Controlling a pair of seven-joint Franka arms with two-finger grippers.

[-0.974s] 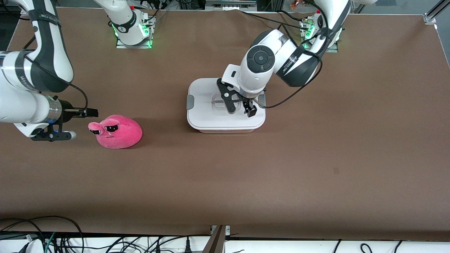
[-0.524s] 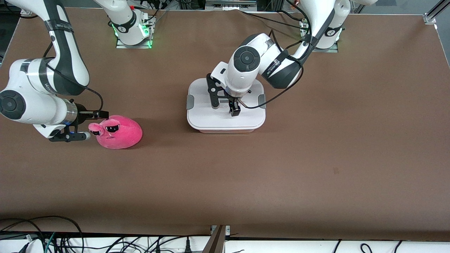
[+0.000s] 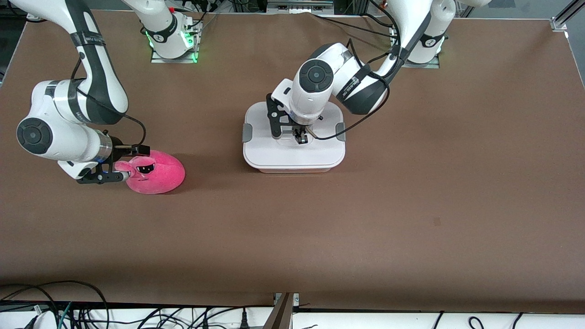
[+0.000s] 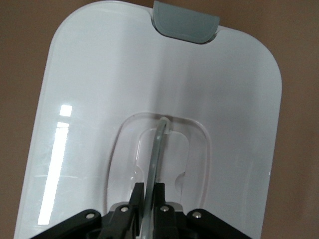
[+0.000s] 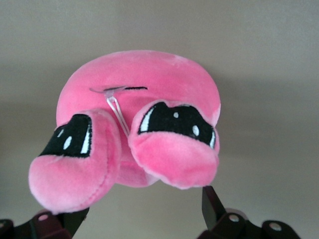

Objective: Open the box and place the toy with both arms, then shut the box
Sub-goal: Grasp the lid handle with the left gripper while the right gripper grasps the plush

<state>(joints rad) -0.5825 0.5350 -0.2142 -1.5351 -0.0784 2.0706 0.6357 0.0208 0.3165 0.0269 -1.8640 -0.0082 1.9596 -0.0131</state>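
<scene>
Partly toy (image 3: 157, 172) under right tool (image 3: 132, 162)

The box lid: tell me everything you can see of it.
The white lid is glossy plastic, a rounded rectangle sitting flat and closed on the box. A grey clip sits at each short end. Its recessed centre holds a clear flip-up handle, raised on edge and pinched by the left gripper, whose fingers are shut on it.

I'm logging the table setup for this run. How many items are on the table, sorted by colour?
White: 1, the box, lid on, its handle pinched by the left gripper.
Pink: 1, the toy, with the right gripper open around its eyes.
Total: 2
</scene>
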